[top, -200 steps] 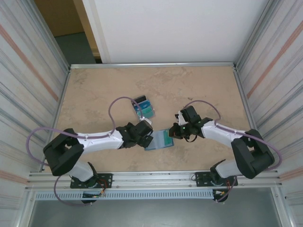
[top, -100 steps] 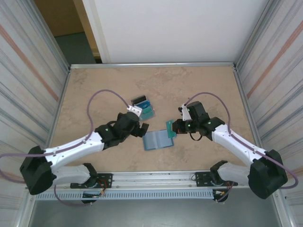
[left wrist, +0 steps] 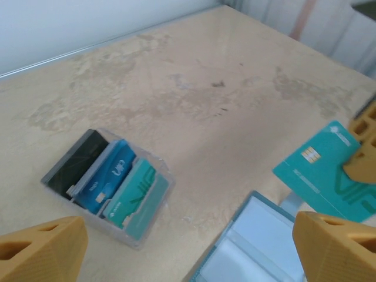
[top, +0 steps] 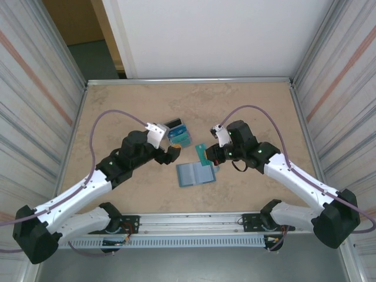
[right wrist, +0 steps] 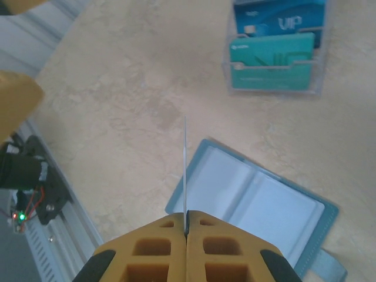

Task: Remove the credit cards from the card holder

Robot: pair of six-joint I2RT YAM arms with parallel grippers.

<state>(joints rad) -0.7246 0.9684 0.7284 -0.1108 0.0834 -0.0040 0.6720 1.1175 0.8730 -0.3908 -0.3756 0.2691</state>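
The card holder [top: 195, 174] lies opened flat on the table [top: 117, 111], pale grey-blue inside facing up, roughly midway between the two arms and toward the near side. In the right wrist view its teal rim frames two pale pocket panels, and a small strap tab sticks out at one corner.

Just past its far edge a teal-green credit card [top: 202, 154] is held off the table, pinched at one long side by the right gripper [top: 210, 156], whose fingers are clenched tight on it. From the right wrist camera that card is seen edge-on as a thin line rising from between the closed yellow pads, above one side of the holder. The left wrist view shows its printed face and chip.

Farther back on the table stands a clear plastic stand [left wrist: 136, 239] with a black card [left wrist: 73, 167], a blue card [left wrist: 108, 176] and another teal card [left wrist: 136, 191] fanned in it.

The left gripper [top: 171, 151] hangs between the stand and the holder, its yellow fingers [left wrist: 41, 252] spread wide, released, with nothing between them
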